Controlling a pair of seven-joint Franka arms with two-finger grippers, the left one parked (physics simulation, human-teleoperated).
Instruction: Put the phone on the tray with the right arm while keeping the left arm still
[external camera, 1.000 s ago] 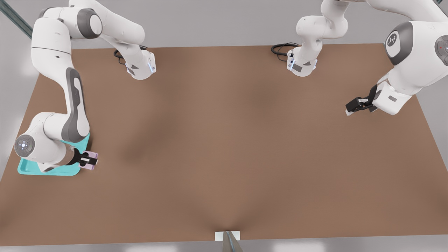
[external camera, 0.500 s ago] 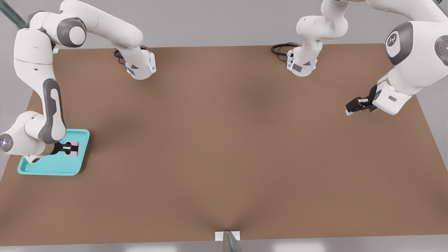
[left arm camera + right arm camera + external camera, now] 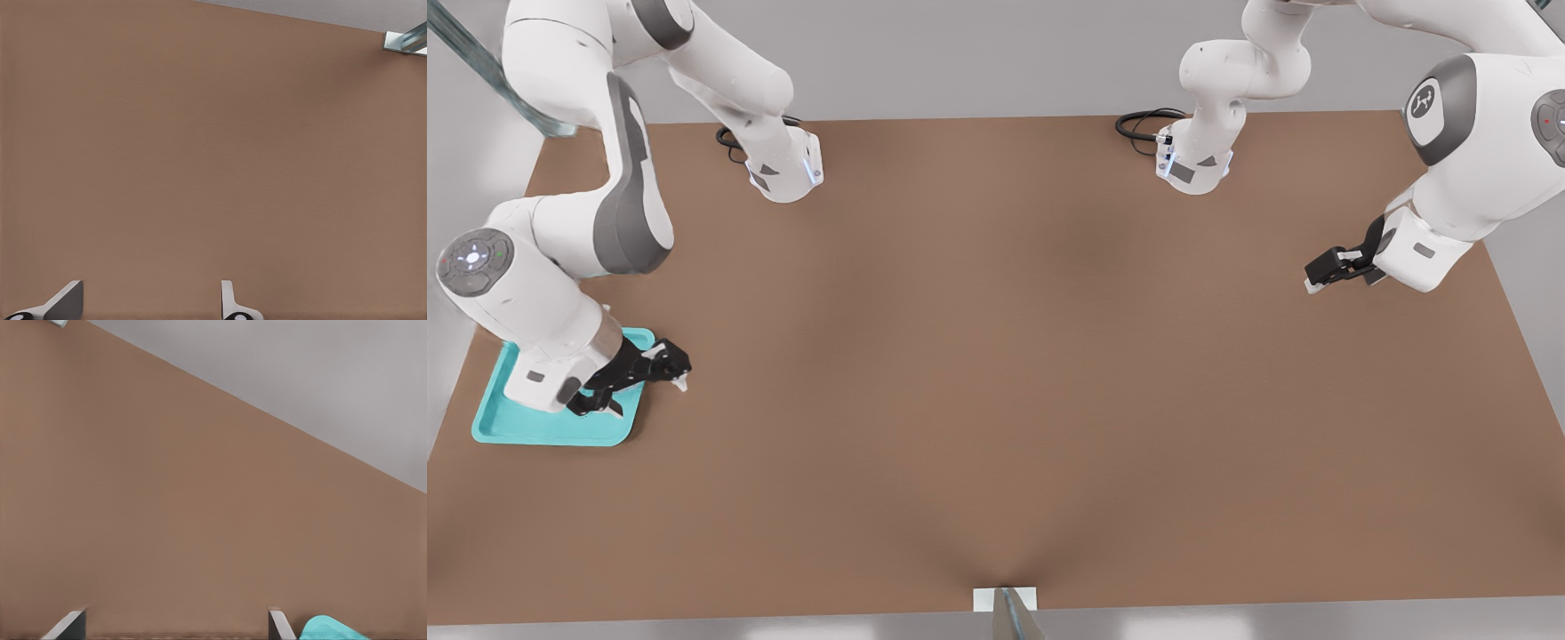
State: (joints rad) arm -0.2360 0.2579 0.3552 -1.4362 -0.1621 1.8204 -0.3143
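Observation:
The turquoise tray [image 3: 534, 428] lies at the front view's left side of the brown table. The right arm's wrist [image 3: 543, 329] hangs over the tray and covers much of its inside. My gripper [image 3: 679, 369] points past the tray's edge on the front view's right, above bare table. In the right wrist view the gripper [image 3: 173, 624] is open, its fingertips [image 3: 70, 625] set wide apart with only table between them, and a tray corner [image 3: 328, 629] shows beside one tip. The phone is hidden in every view.
The brown table [image 3: 1005, 356] stretches across the front view. Two arm bases [image 3: 783, 173] [image 3: 1196, 164] with black cables stand at its far edge. The parked arm's gripper [image 3: 1329, 267] hangs at the front view's right. A small white bracket [image 3: 1005, 600] sits at the near edge.
The gripper carried the pink phone from beside the tray to over its inside. It has since opened and swung back past the tray's edge, and the phone no longer shows.

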